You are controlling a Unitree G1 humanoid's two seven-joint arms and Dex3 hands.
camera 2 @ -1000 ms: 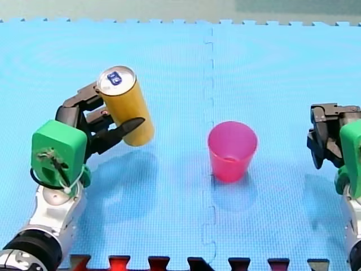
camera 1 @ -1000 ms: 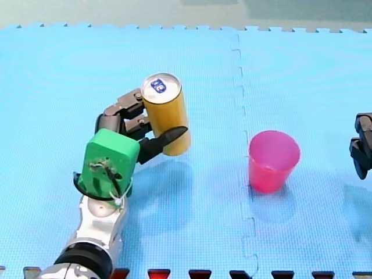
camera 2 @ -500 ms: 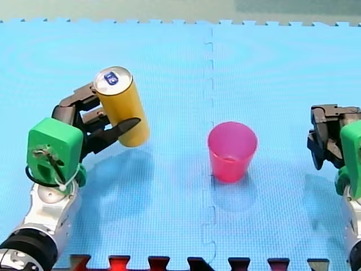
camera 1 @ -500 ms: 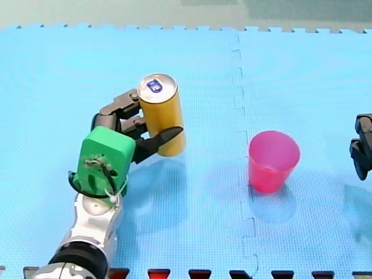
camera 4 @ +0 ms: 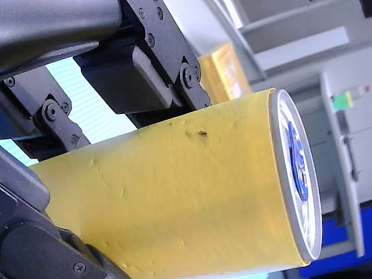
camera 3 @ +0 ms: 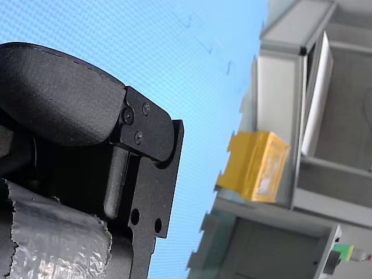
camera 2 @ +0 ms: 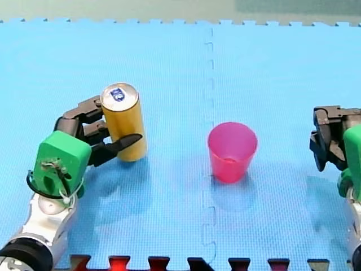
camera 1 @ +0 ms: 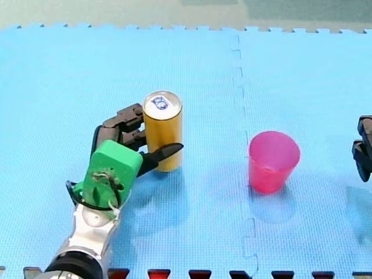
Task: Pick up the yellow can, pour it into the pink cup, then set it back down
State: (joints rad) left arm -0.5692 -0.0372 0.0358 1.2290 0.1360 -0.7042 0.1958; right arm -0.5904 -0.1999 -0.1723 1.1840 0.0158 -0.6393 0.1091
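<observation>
Yellow can (camera 1: pixel 163 131) clasped by left robot hand (camera 1: pixel 129 141), right robot hand (camera 2: pixel 330 138) apart.

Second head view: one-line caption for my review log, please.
Left hand grips the upright yellow can left of the pink cup on the blue mat; right hand at the view's right edge.

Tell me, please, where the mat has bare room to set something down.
The far mat beyond the can and cup is bare, as is the gap between them. The near left is crowded: the left robot hand grips the can. The right robot hand is at the right edge.
</observation>
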